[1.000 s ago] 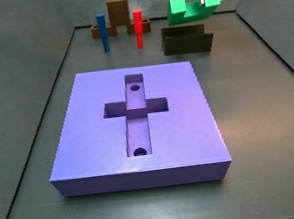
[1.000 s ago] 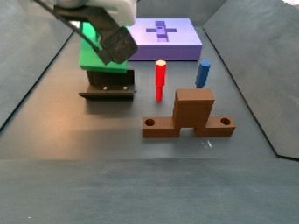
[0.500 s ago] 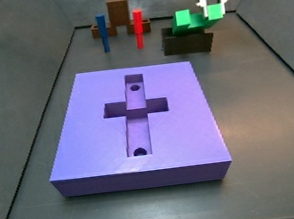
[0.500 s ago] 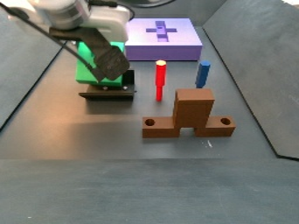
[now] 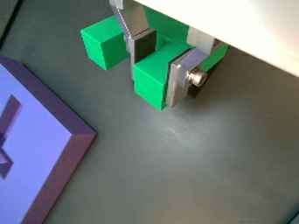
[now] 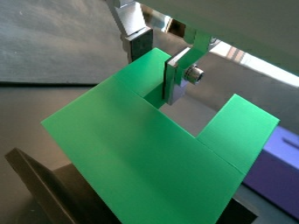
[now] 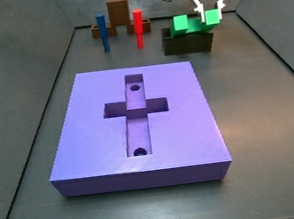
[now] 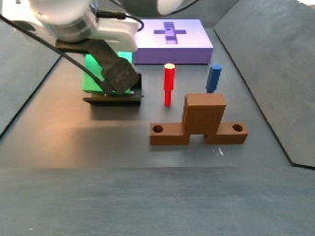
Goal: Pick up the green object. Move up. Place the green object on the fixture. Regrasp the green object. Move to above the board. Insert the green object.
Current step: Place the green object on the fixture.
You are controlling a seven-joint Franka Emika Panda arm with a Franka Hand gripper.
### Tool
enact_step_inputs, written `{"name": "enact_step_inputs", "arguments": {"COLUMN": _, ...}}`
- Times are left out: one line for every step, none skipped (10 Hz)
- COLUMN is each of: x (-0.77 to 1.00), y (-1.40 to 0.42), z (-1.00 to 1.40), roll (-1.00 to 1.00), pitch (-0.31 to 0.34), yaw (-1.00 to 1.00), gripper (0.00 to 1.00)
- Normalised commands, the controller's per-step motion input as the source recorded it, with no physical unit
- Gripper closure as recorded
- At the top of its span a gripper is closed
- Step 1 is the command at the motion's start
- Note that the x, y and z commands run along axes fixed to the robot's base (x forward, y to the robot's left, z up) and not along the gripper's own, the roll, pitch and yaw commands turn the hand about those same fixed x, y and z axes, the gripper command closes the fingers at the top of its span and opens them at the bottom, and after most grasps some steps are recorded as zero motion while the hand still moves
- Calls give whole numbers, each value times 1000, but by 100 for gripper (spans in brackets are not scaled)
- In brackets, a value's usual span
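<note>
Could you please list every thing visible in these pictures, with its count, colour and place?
green object: one, bright green, on the fixture, held between the fingers.
fixture: one, dark olive-brown, on the floor beyond the board.
board: one, purple-blue, cross-shaped recess and two round holes, on the floor.
block: one, orange-brown, on the floor.
peg: one, red, upright.
peg: one, blue, upright.
end effector: one, silver fingers, above the fixture, closed on the green object.
</note>
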Motion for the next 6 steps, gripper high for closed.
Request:
{"name": "enact_step_inputs", "arguments": {"x": 40, "y": 83, "z": -177, "roll": -286, "pitch": 0, "yaw": -29, "gripper": 100}}
{"name": "enact_step_inputs", "arguments": {"x": 0, "y": 54, "z": -200, "roll": -151, "pitch": -46, "yaw": -20, "gripper": 100}}
{"name": "enact_step_inputs", "arguments": {"x": 0, "y": 6, "z": -194, "roll": -49, "pitch": -9, "yaw": -6, "gripper": 100}}
{"name": "enact_step_inputs", "arguments": {"x": 0, "y": 11, "z": -186, "roll": 0, "pitch": 0, "yaw": -34, "gripper": 100}}
{"name": "enact_step_inputs", "arguments": {"x": -60, "y": 66, "z": -123, "roll": 0, "pitch": 0, "yaw": -86, "gripper": 100}}
{"name": "enact_step_inputs", "arguments": {"x": -37, "y": 60, "z": -71, "roll": 0, "pitch": 0, "yaw": -77, "gripper": 100}}
